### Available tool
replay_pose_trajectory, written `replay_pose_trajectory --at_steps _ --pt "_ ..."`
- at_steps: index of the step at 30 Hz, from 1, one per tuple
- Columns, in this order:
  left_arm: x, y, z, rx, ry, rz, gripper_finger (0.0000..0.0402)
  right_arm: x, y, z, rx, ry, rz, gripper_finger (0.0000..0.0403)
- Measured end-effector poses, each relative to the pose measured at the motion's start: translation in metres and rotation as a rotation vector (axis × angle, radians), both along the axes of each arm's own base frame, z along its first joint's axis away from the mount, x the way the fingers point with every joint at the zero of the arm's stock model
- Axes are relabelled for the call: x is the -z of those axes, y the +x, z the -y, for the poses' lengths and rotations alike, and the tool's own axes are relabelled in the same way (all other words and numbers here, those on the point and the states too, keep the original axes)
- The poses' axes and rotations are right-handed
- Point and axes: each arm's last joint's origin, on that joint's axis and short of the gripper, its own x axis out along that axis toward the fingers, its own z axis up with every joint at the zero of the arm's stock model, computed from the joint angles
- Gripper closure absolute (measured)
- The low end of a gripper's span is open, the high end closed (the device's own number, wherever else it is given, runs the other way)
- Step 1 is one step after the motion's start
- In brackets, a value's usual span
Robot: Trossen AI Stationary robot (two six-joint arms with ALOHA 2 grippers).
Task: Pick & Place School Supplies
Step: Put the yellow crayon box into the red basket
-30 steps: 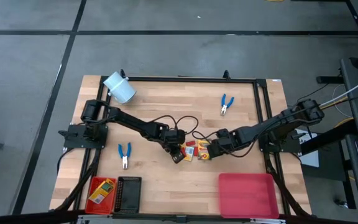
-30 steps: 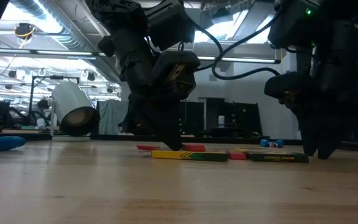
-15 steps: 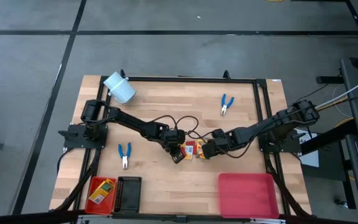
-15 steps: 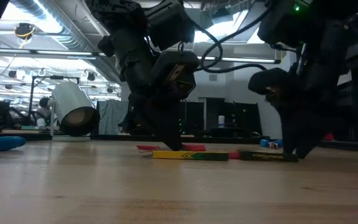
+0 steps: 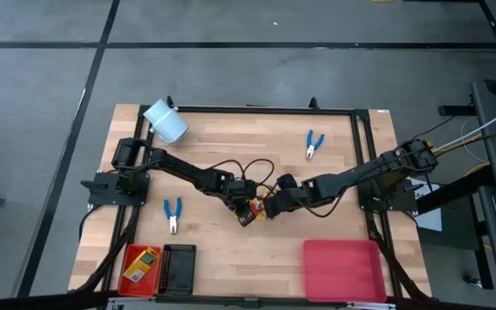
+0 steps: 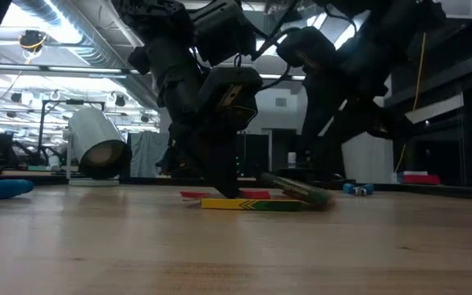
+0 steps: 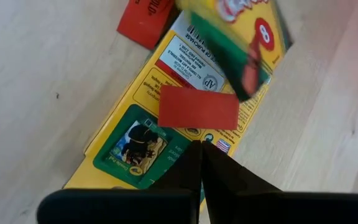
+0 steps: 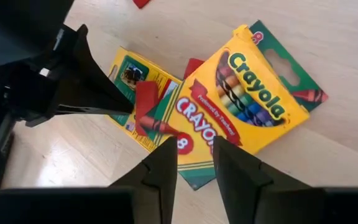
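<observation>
Mid-desk (image 5: 231, 138), both arms converge on the crayon cluster. Left pincer (image 5: 246, 212) is down at the desk surface with its fingers pressed together, tips resting on the flat crayon box (image 7: 166, 127), which lies back-side up. A red rectangular piece (image 7: 197, 107) sits on top of that box; another red piece (image 7: 146, 22) lies on the wood beside it. Right pincer (image 5: 271, 207) is just beside the left one, fingers a little apart, the edge of the second crayon box between them; its wrist view looks down on that box (image 8: 244, 109), face up, overlapping the flat one. Low view shows this second box (image 6: 297, 188) tilted, one end raised over the flat box (image 6: 248, 204), with red pieces (image 6: 252, 194) just behind. One blue-handled plier tool (image 5: 172, 214) lies on the left half of the desk, well apart from the cluster; the other plier tool (image 5: 313, 144) is toward the far right. Pale cylinder (image 5: 165, 121) sits at the far left corner. Small red tray (image 5: 140, 263) at the near left edge holds a yellow-green item, can't tell what exactly; black tray (image 5: 178, 267) touches it on the right. Large red tray (image 5: 343, 269) is at the near right.
</observation>
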Motion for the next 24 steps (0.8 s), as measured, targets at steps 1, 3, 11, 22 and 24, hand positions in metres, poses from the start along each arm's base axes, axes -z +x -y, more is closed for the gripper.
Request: replay_pose_trajectory --at_steps 1,3,11,22,24 --pt "0.000 0.000 0.000 0.000 0.000 0.000 0.0400 0.000 0.000 0.000 0.001 -0.001 0.000 0.0296" --pt "0.000 0.000 0.000 0.005 0.002 0.001 0.0400 0.000 0.000 0.000 0.004 -0.008 -0.005 0.0296" --pt "-0.015 -0.008 -0.002 0.058 0.087 0.005 0.0376 0.000 -0.001 -0.004 -0.003 -0.005 -0.004 0.0296" --pt "-0.053 -0.002 -0.009 0.089 -0.011 0.227 0.0276 0.002 -0.008 -0.004 0.041 -0.016 -0.066 0.0295" --pt "-0.057 0.004 -0.014 0.071 -0.063 0.295 0.0260 0.004 -0.011 -0.004 0.040 -0.025 -0.094 0.0295"
